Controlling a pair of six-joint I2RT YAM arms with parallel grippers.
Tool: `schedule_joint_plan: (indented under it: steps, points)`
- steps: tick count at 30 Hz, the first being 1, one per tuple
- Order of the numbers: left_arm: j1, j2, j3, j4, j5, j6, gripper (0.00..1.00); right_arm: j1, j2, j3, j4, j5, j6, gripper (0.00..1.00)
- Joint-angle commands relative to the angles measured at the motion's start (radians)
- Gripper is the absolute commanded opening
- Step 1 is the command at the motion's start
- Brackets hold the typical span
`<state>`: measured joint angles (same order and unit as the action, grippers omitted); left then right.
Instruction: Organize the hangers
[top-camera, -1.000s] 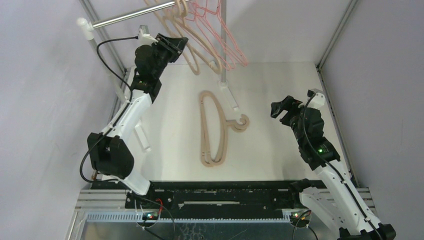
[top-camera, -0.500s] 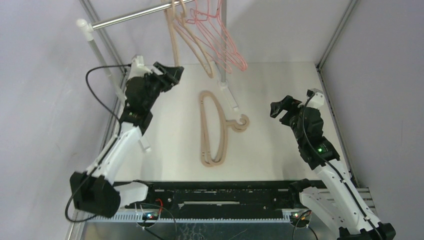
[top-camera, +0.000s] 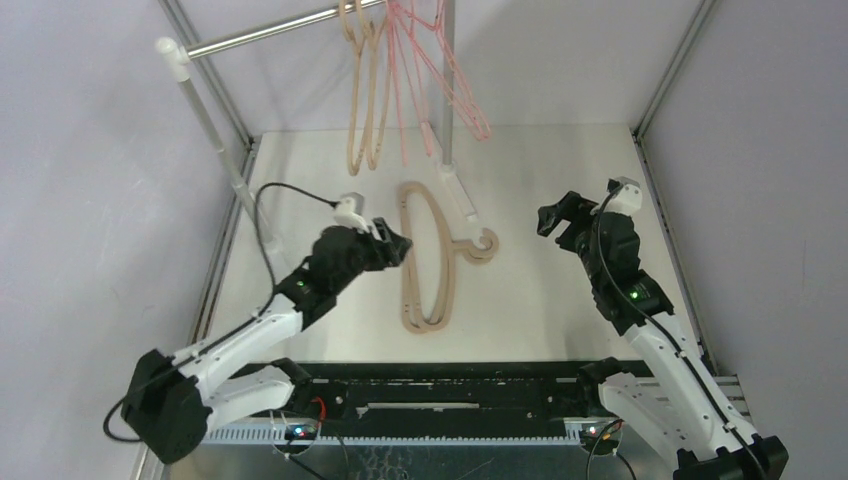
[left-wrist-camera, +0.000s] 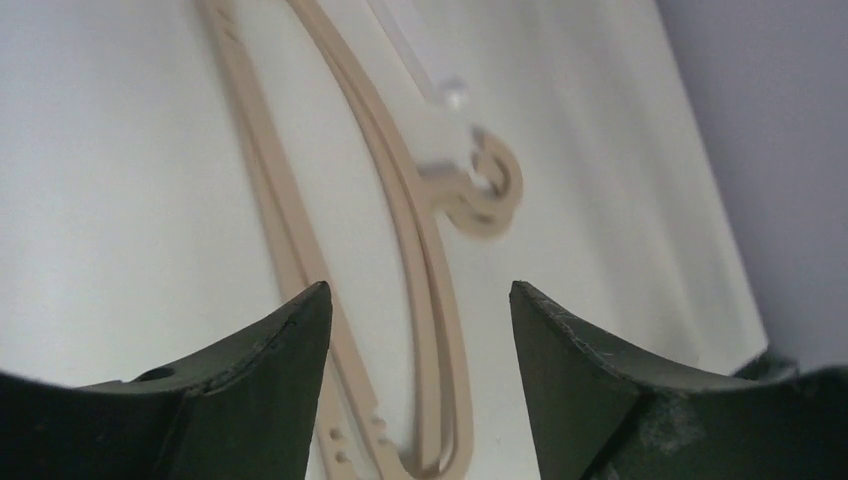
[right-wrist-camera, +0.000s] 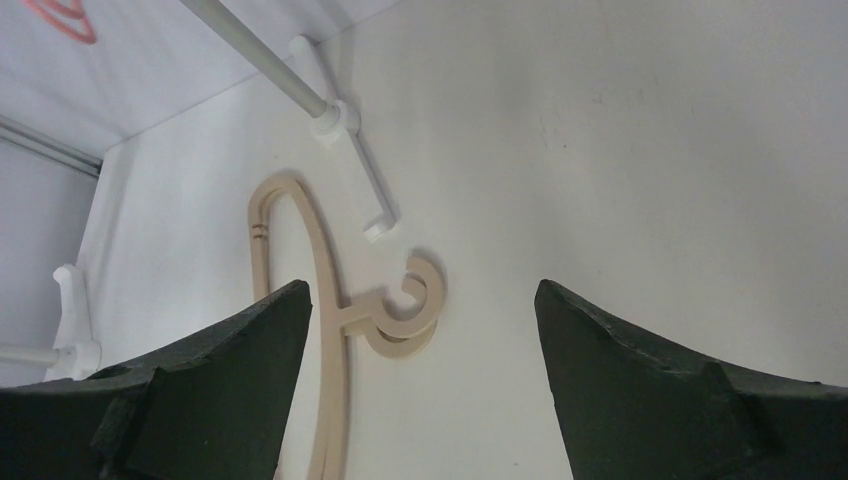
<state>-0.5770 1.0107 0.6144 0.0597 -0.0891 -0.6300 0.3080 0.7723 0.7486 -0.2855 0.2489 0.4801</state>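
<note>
- Top view, up high: beige hangers (top-camera: 362, 100) and pink wire hangers (top-camera: 440, 80) hung by their hooks near the right end of the rail (top-camera: 270, 32), grouped by kind, which looks like the sorted lot.
- Top view, on the table (top-camera: 560, 330): a loose beige pair (top-camera: 425, 260), apparently two stacked, lying flat with hooks to the right, just beside the foot of a white post (top-camera: 458, 195). Not yet hung, so likely the next to go up.
- Top view, left gripper (top-camera: 395, 243): low and reaching in from the left, at the pair's long left edge, jaws spread and empty. Seemingly lined up for a pick.
- Top view, right gripper (top-camera: 555, 218): off to the right of the hooks, apart from them, jaws spread, nothing held. Probably held back to leave room.
- Left wrist view: both fingers wide apart, framing the pair's long bars, hooks farther on. Blurred, no contact visible; aimed as if to straddle a bar.
- Right wrist view: fingers wide apart, framing the two stacked hooks and the post foot from a distance. Well placed to watch or steady the hook end.
</note>
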Motion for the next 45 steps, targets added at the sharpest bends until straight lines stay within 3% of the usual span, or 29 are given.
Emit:
schedule_joint_plan:
  steps: [1,7,19,35,38,42,45]
  points:
    - [-0.154,0.120,0.040,-0.011,-0.148,0.009,0.67,-0.006,-0.004,-0.003,0.042,-0.003,0.014,0.91]
    - [-0.251,0.361,0.149,-0.059,-0.227,0.002,0.60,-0.006,-0.027,-0.020,0.038,-0.003,0.016,0.91]
    - [-0.378,0.715,0.499,-0.244,-0.324,0.038,0.60,-0.017,-0.051,-0.036,0.034,0.004,0.009,0.91]
    - [-0.396,0.908,0.547,-0.324,-0.385,0.068,0.60,-0.104,-0.104,-0.063,0.023,-0.065,0.012,0.91]
    - [-0.397,0.933,0.559,-0.339,-0.385,0.074,0.53,-0.110,-0.105,-0.062,0.025,-0.070,0.011,0.91]
    - [-0.399,0.932,0.543,-0.343,-0.393,0.075,0.30,-0.114,-0.107,-0.063,0.026,-0.073,0.010,0.91]
    - [-0.399,0.909,0.525,-0.346,-0.411,0.078,0.25,-0.117,-0.102,-0.062,0.029,-0.077,0.013,0.91]
